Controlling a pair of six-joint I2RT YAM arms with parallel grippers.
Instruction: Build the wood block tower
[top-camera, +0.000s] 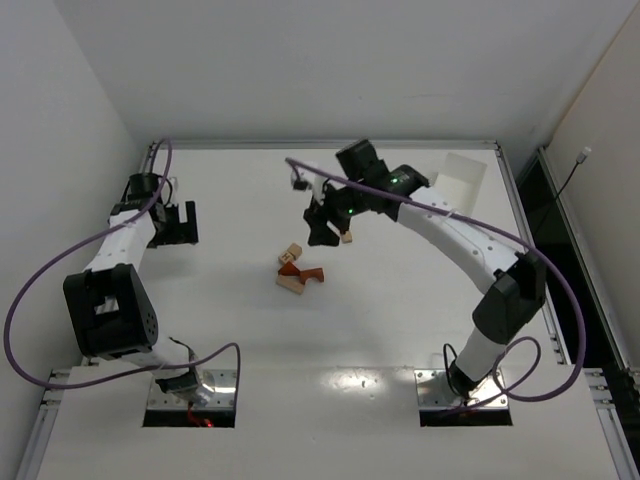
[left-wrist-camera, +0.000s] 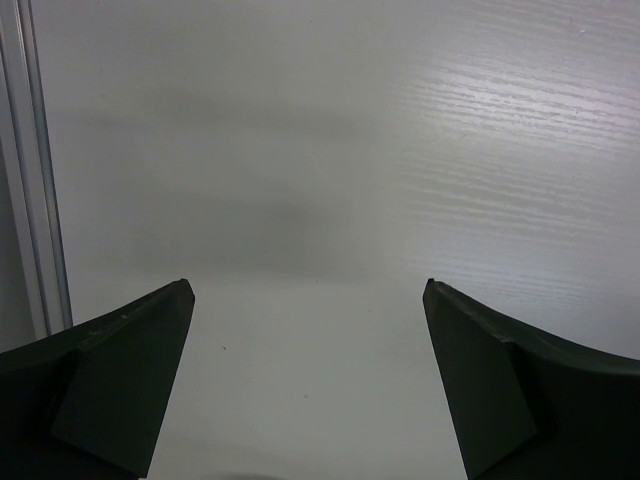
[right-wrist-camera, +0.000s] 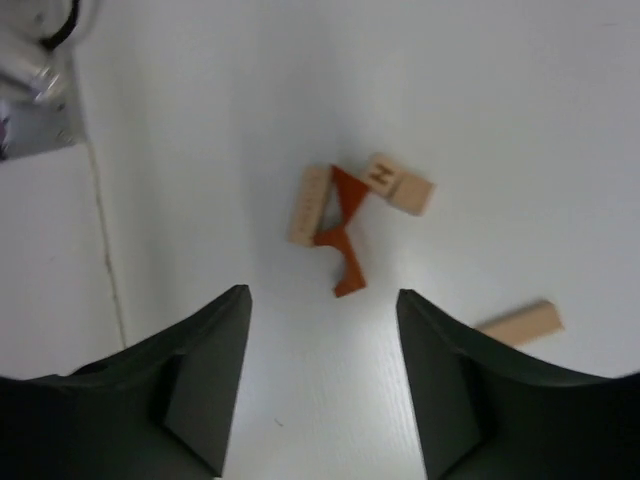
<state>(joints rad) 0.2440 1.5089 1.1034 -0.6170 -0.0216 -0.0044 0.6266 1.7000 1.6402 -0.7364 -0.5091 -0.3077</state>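
Note:
The wood blocks lie in a small loose heap (top-camera: 296, 270) near the table's middle: pale tan blocks and reddish-orange wedges touching each other. In the right wrist view the heap shows a tan block (right-wrist-camera: 310, 205), orange wedges (right-wrist-camera: 345, 240) and a tan block with a printed letter (right-wrist-camera: 398, 184). One tan block (right-wrist-camera: 518, 324) lies apart, by the right finger; it also shows in the top view (top-camera: 346, 237). My right gripper (top-camera: 320, 230) (right-wrist-camera: 322, 295) is open and empty, just behind the heap. My left gripper (top-camera: 180, 222) (left-wrist-camera: 308, 290) is open and empty over bare table at the far left.
A white rectangular tray (top-camera: 462, 180) stands at the back right. A metal rail (left-wrist-camera: 35, 180) runs along the table's left edge beside the left gripper. The right arm (top-camera: 450, 230) stretches across the right half of the table. White walls enclose the table.

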